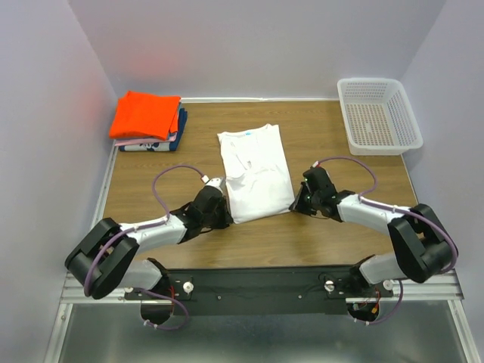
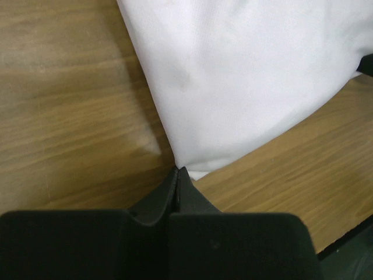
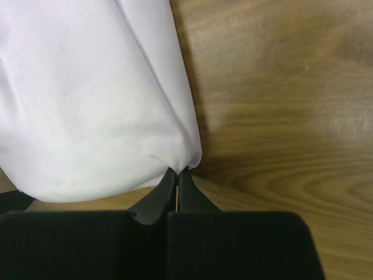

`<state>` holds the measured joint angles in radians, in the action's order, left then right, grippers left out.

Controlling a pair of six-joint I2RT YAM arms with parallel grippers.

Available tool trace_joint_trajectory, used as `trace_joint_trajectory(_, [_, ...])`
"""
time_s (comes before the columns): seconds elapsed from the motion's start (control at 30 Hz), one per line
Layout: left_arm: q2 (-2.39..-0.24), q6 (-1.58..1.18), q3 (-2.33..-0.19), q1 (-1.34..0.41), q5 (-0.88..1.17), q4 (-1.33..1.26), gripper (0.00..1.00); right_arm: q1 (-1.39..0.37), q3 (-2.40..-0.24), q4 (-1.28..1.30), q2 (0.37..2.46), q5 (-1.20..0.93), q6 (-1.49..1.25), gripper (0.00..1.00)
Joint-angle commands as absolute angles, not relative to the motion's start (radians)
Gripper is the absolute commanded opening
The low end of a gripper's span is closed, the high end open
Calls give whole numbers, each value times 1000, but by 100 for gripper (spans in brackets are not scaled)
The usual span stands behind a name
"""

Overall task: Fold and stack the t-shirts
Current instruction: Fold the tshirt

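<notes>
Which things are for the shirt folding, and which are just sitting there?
For the job: white t-shirt, pinched at its near corners by the left gripper and right gripper; folded orange t-shirt; dark blue t-shirt.
Just sitting there: white mesh basket.

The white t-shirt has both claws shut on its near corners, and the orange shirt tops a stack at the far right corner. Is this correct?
Wrong side: the top external view shows the orange shirt on its stack at the far left corner. The left claw and right claw are shut on the near corners of the white t-shirt.
</notes>
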<state>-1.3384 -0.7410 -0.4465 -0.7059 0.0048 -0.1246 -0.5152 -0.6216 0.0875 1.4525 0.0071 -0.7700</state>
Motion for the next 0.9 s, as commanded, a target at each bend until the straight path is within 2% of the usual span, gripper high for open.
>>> trace_joint_trajectory(0.0, [-1244, -664, -405, -716, 70, -57, 0, -514, -562, 127, 1367, -61, -727, 1])
trace_joint_trajectory(0.17, [-1148, -641, -393, -718, 147, -31, 0, -515, -505, 132, 1238, -201, -738, 1])
trace_joint_trajectory(0.4, [-973, -678, -406, -719, 164, -31, 0, -514, -523, 247, 1007, -216, -742, 1])
trace_joint_trajectory(0.87, [-741, -718, -509, -719, 132, 78, 0, -512, -624, 319, 841, -284, -776, 1])
